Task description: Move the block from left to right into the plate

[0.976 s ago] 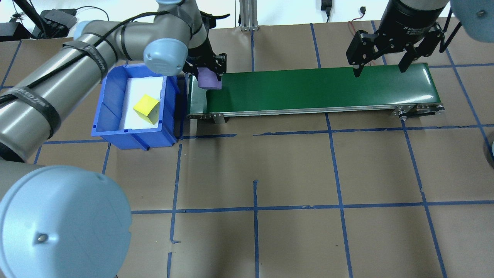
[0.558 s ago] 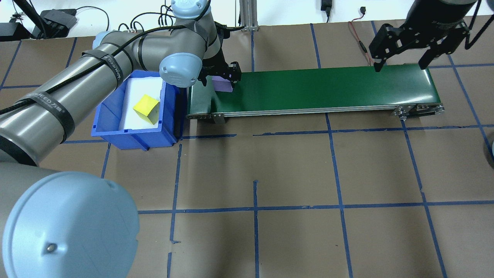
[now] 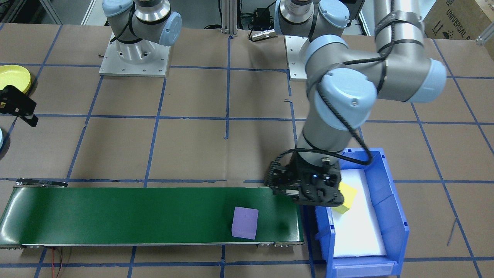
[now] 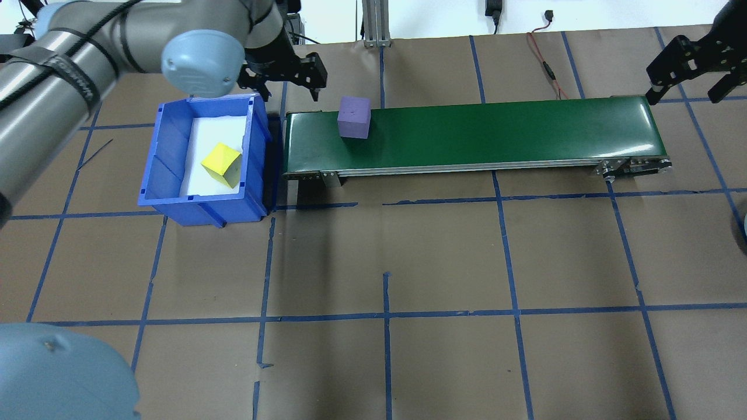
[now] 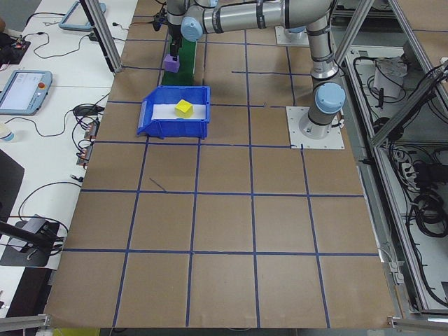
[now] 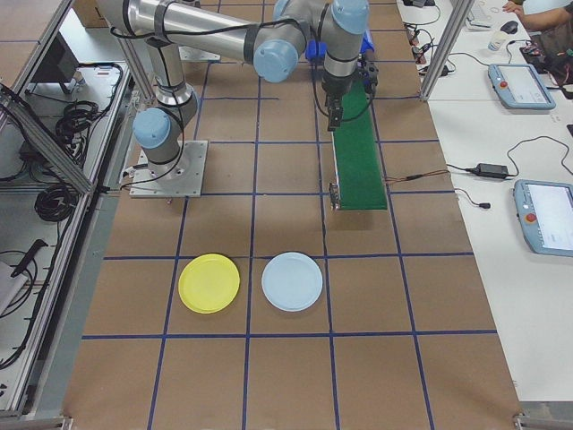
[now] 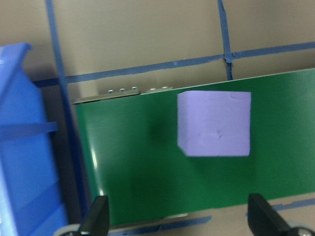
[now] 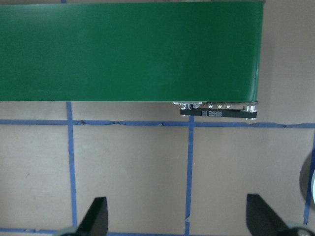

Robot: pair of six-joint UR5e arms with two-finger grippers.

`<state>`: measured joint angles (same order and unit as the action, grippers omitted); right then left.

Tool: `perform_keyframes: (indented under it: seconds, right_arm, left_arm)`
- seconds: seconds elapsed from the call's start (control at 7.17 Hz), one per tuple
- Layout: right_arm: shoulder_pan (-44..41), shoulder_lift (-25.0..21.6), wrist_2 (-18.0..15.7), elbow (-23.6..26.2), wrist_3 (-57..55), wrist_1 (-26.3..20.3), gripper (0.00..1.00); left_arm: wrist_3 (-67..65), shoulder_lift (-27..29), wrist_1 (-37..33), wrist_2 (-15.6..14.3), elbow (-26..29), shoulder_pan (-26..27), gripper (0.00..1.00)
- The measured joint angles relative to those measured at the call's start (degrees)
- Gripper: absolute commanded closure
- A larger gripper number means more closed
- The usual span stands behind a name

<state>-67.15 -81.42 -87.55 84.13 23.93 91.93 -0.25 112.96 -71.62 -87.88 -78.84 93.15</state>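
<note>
A purple block [image 4: 353, 116] rests on the green conveyor belt [image 4: 496, 131] near its left end, also seen in the front view [image 3: 245, 222] and from the left wrist [image 7: 214, 123]. My left gripper [image 4: 284, 79] hangs open and empty behind the belt's left end, apart from the block; its fingertips [image 7: 98, 216] frame the bottom of the wrist view. Past the belt's right end my right gripper [image 4: 684, 93] is open and holds nothing. The yellow plate [image 6: 209, 283] lies on the table beyond the belt's right end, at the front view's left edge [image 3: 13, 78].
A blue bin [image 4: 157, 157] holding a yellow block [image 4: 222, 165] stands just left of the belt. A pale blue plate [image 6: 292, 281] lies beside the yellow one. Brown paper with blue tape lines covers the table.
The left gripper has let go of the purple block and pulled back and to the left. The block has shifted right along the belt. The right gripper has moved right, past the belt's end.
</note>
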Motion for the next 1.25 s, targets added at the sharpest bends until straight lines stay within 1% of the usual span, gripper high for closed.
perform_keyframes:
  seconds: [0.14, 0.42, 0.56, 0.7, 0.84, 0.98, 1.25]
  right_arm:
    - [1.06, 2.70, 1.08, -0.07, 1.26, 3.31, 0.00]
    - [1.61, 7.46, 4.58, -0.45, 2.11, 8.72, 0.00]
    - [1.64, 9.62, 7.67, -0.61, 2.24, 10.56, 0.00]
    - [1.66, 11.46, 12.10, -0.65, 2.26, 11.77, 0.00]
    - [1.67, 13.25, 16.20, -0.62, 2.07, 13.03, 0.00]
    - [1.67, 14.76, 19.57, -0.42, 1.59, 13.97, 0.00]
    - [1.62, 16.71, 23.64, -0.34, -0.45, 14.98, 0.00]
  left_arm:
    - [3.89, -1.03, -2.53, 0.37, -0.15, -4.31, 0.00]
    - [16.49, -2.65, -4.79, 0.50, -1.93, -9.06, 0.00]
    - [27.00, -3.18, -5.06, 0.24, -3.22, -10.67, 0.00]
    - [36.33, -3.31, -4.91, -0.66, -4.50, -11.76, 0.00]
    - [40.43, -3.14, -4.56, -1.58, -5.70, -12.36, 0.00]
    - [41.82, -2.82, -3.62, -1.82, -7.37, -12.61, 0.00]
    - [42.28, -1.10, -0.64, -1.21, -10.78, -12.74, 0.00]
